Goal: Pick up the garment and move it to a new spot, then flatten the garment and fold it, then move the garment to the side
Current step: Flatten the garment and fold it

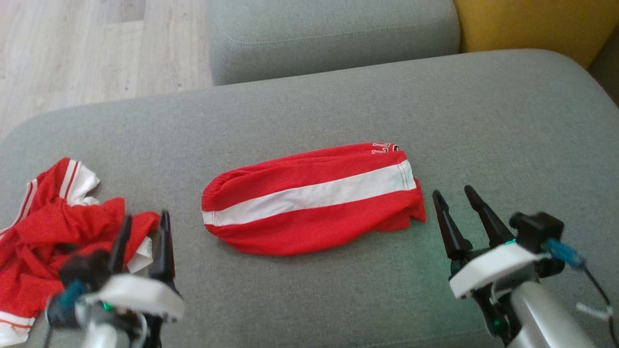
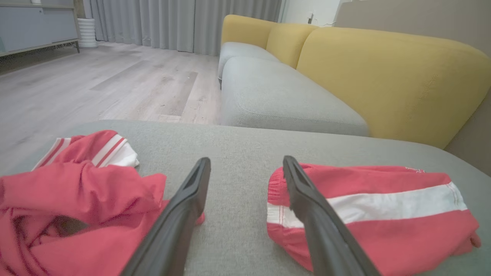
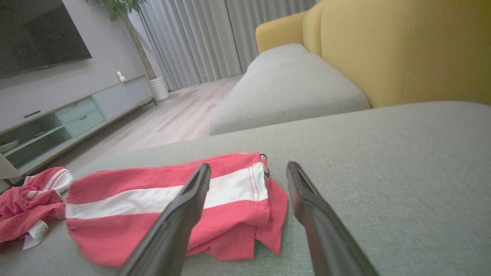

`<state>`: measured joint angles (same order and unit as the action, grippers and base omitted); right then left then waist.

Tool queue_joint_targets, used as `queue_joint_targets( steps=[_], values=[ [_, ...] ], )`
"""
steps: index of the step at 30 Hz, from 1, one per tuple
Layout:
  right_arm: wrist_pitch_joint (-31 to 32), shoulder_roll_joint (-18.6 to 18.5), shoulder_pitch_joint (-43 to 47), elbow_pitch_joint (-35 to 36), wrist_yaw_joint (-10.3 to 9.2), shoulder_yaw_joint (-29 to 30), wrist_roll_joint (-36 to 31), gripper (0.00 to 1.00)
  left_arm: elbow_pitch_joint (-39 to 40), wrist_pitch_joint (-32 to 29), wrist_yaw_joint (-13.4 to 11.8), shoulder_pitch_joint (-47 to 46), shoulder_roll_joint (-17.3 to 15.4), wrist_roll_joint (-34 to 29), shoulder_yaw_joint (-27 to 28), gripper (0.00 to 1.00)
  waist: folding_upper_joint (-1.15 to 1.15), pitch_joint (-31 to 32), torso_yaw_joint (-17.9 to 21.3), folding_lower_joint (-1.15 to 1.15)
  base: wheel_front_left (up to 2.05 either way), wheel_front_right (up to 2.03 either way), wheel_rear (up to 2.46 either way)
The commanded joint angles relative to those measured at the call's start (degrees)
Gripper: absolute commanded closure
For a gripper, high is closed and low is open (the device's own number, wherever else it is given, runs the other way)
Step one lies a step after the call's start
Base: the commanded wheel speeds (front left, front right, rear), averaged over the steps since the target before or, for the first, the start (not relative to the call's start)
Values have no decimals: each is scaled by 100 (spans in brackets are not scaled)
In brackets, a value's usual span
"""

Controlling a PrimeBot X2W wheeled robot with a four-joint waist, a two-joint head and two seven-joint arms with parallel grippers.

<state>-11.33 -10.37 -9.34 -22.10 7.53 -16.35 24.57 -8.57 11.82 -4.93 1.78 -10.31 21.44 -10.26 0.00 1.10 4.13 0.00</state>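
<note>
The folded red shorts [image 1: 309,198] lie crosswise between my left gripper [image 1: 145,217] and right gripper [image 1: 453,192], hem nearer the right; both jaws stand apart.

folded garment [image 1: 314,198]: you see red with one white band.
crumpled garment [image 1: 53,227]: red, white trim with red stripes.
cushion [image 1: 338,106]: plain grey.
sofa back [image 1: 532,24]: yellow.
floor [image 1: 72,48]: pale wood grain.

1. Our left gripper [image 1: 145,218] sits at the near left, its two dark fingers [image 1: 164,246] spread apart and empty.
2. Our right gripper [image 1: 454,192] sits at the near right, likewise parted and empty, leaning slightly left.
3. Our left wrist [image 1: 140,297] and right wrist [image 1: 493,268] show pale behind them.
</note>
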Motion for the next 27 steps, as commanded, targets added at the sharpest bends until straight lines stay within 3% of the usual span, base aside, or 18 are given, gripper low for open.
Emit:
queue_joint_targets(
  steps=[1,2,3,5,6,8,15,21,27],
  values=[
    [116,-128,-425,81,-4,-143,83,0,189,-46,36,-558,-151,35,246,0,0,-26,17,0,0,0,0],
    [324,-159,-539,-40,-4,-189,211,0,180,-167,93,-672,-193,97,256,0,0,-49,30,0,0,0,0],
    [785,-293,-797,-274,-4,-370,371,0,54,-728,245,-866,-284,302,209,0,0,-82,31,0,0,0,0],
    [996,-344,-925,-372,-4,-454,469,0,0,-1034,302,-972,-358,366,176,0,0,-99,32,0,0,0,0],
    [1346,-433,-1178,-521,-4,-608,683,0,-67,-1641,432,-1168,-468,557,125,0,0,-146,36,0,0,0,0],
    [1682,-530,-1401,-670,-4,-810,876,0,-154,-2200,570,-1359,-562,798,105,0,0,-205,28,0,0,0,0],
    [2402,-779,-2123,-1137,-4,-1448,1466,0,-592,-3905,1047,-2110,-824,1427,-285,0,0,-537,-82,0,0,0,0],
    [2780,-820,-2643,-1484,-4,-1911,1912,0,-1115,-4442,1198,-2735,-972,1545,-740,0,0,-758,-126,0,0,0,0],
    [2924,-819,-2965,-1727,-4,-2245,2169,0,-1408,-4585,1230,-3076,-1020,1680,-1026,0,0,-847,-137,0,0,0,0]
  ],
)
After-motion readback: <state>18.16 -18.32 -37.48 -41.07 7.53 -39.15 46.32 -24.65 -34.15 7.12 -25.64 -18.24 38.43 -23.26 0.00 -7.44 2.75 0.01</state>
